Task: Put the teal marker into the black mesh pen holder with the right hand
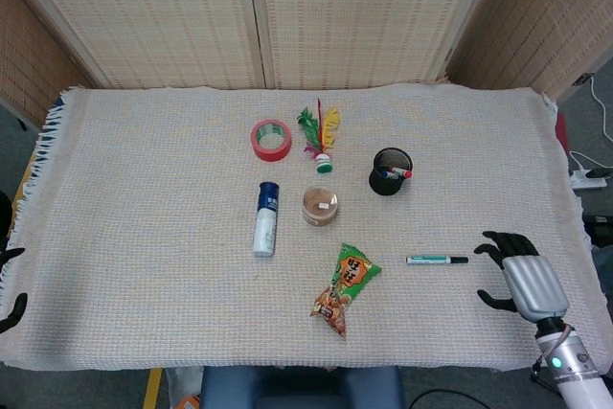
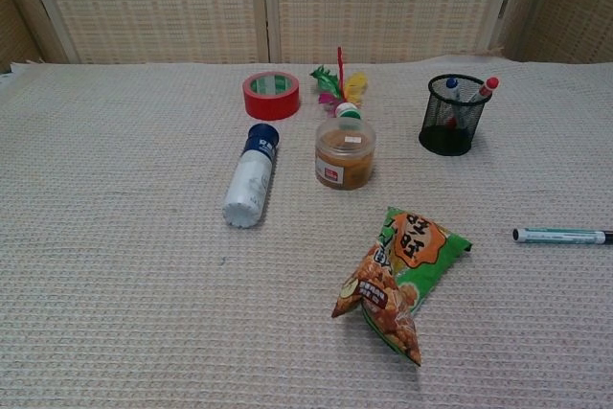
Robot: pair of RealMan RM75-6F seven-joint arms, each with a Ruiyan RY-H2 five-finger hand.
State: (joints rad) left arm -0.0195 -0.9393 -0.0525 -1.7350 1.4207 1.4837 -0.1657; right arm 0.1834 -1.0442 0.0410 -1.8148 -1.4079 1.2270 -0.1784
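The teal marker lies flat on the woven cloth, right of centre, its black cap pointing right; the chest view shows the marker at its right edge. The black mesh pen holder stands upright behind it with two pens inside, also seen as the holder in the chest view. My right hand hovers open to the right of the marker, fingers spread, apart from it. Only the dark fingertips of my left hand show at the left edge of the table, holding nothing.
A snack bag lies left of the marker. A clear-lidded jar, a white bottle with blue cap, a red tape roll and a feathered shuttlecock sit mid-table. A cable and power strip lie off the right edge.
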